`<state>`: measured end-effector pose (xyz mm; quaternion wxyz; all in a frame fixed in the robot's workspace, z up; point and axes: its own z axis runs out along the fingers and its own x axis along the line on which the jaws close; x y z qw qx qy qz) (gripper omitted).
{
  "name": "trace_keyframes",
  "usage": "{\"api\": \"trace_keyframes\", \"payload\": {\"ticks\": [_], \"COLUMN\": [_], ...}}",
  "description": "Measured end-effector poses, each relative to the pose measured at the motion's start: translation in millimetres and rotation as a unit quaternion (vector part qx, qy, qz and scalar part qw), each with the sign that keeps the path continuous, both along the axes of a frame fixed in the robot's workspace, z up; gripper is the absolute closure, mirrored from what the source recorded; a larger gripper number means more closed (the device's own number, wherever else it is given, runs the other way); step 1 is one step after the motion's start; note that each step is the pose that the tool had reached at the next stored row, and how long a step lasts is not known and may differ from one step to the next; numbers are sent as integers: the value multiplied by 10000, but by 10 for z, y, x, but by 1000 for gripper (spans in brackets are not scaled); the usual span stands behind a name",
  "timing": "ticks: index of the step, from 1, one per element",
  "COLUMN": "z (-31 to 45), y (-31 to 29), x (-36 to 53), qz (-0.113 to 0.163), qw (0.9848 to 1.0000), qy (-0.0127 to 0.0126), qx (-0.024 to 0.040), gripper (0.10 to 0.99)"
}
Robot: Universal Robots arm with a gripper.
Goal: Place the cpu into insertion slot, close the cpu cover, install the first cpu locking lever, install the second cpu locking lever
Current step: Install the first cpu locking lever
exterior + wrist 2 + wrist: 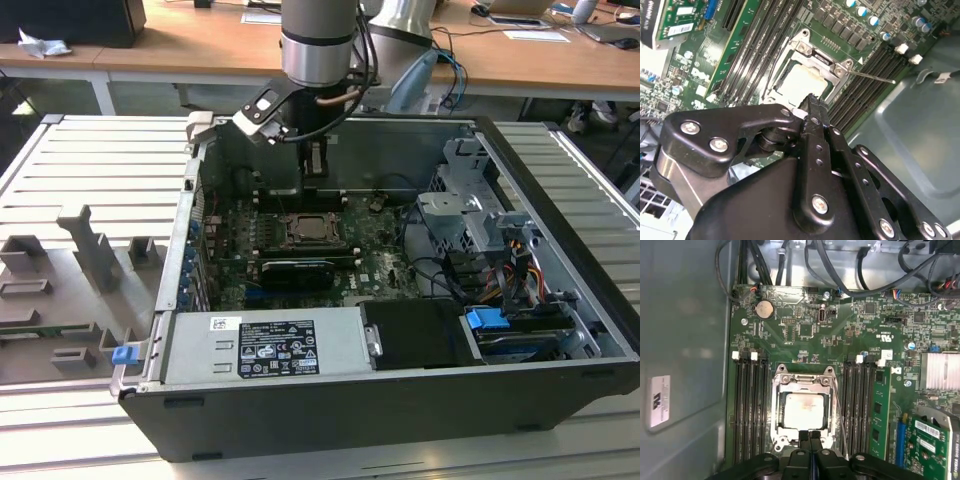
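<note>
Cpu: the cpu (803,410) lies flat in the insertion slot (310,232), its pale face showing through the window of the cpu cover (805,381), which looks folded down over it.
Gripper: the gripper (810,436) hangs just above the socket, fingers pressed together with nothing between them.
Locking lever: a thin wire lever (839,422) stands out beside the socket, apparently not latched.
Risk, slip: the lever is a slim round rod, so closed fingertips pushing it could likely slide off and strike the motherboard (790,315).
Risk, cover: if the cover is not fully seated, forcing a lever down may load the chip unevenly.
Risk, neighbours: the memory slots (747,410) sit close on both sides, so a sideways sweep could probably catch their white clips.
</note>
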<state>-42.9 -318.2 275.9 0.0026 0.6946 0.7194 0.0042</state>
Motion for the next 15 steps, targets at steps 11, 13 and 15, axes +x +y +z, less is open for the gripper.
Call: {"api": "trace_keyframes", "payload": {"ticks": [11, 13, 15], "z": [49, 49, 48], "y": [0, 0, 0], "x": [-20, -20, -20], "qz": [266, 417, 619], "qw": [9996, 9991, 9981], "qy": [-21, -21, -21], "qx": [0, 0, 0], "gripper": [980, 980, 980]}}
